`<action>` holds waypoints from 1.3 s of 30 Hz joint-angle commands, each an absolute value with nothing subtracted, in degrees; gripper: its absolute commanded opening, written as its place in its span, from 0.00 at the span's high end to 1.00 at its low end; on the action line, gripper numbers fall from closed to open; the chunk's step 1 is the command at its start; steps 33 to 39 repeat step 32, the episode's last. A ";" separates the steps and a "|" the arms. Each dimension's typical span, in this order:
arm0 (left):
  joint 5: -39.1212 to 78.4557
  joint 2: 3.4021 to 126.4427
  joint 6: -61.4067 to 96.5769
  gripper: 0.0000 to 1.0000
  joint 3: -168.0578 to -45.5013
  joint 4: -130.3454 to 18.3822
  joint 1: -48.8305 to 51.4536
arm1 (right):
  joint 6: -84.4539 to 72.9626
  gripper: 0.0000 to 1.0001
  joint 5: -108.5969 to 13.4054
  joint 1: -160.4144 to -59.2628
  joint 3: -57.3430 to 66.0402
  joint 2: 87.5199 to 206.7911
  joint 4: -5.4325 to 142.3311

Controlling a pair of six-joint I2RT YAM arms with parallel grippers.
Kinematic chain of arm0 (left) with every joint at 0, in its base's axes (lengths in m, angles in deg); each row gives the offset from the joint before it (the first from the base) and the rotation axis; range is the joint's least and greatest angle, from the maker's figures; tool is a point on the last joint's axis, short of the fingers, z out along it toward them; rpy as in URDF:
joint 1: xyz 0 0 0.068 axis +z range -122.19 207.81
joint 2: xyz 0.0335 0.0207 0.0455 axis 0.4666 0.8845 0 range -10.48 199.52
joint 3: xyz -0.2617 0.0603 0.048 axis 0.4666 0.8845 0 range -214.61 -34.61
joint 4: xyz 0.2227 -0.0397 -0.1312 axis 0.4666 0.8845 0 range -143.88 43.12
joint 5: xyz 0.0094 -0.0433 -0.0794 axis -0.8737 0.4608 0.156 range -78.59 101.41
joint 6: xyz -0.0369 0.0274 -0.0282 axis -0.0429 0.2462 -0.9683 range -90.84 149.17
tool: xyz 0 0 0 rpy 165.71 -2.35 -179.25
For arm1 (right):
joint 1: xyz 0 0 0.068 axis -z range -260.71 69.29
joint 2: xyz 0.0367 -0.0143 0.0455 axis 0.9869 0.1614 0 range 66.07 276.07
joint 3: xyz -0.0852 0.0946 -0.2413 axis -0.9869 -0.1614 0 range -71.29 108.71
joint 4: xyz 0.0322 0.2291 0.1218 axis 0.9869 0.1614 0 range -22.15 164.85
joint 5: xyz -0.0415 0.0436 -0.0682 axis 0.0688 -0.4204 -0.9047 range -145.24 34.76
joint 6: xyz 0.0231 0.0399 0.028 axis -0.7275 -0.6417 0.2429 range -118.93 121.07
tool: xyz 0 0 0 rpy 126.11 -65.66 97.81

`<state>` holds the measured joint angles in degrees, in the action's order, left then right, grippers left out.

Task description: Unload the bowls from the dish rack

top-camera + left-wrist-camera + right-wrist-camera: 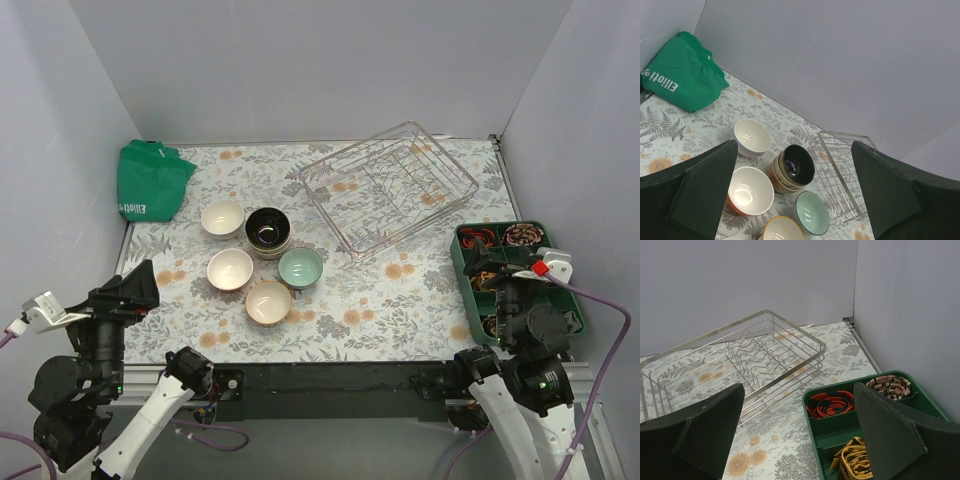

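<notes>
The wire dish rack (390, 188) stands at the back right with no bowls in it; it also shows in the right wrist view (735, 357) and the left wrist view (840, 175). The bowls sit on the table to its left: a white one (222, 218), a stack topped by the black-inside bowl (268, 230), a white bowl with orange outside (230, 269), a mint green one (300, 267) and an orange-rimmed one (268, 301). My left gripper (128, 295) is open and empty at the near left. My right gripper (515, 275) is open and empty over the green tray.
A dark green compartment tray (570, 300) with rolled ties stands at the near right, under my right gripper. A folded green cloth (148, 180) lies at the back left. Grey walls close in the table on three sides.
</notes>
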<state>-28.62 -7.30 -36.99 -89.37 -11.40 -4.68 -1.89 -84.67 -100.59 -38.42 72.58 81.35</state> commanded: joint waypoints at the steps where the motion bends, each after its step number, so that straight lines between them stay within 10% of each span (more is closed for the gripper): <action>1: -27.79 -9.25 -37.28 0.02 -88.23 -9.15 -4.71 | -0.34 0.02 -84.94 -100.57 -40.26 68.19 78.75; 39: -26.21 -12.68 -36.49 0.02 -80.93 -14.15 -4.80 | 0.89 0.02 -82.22 -100.49 -47.29 60.98 77.17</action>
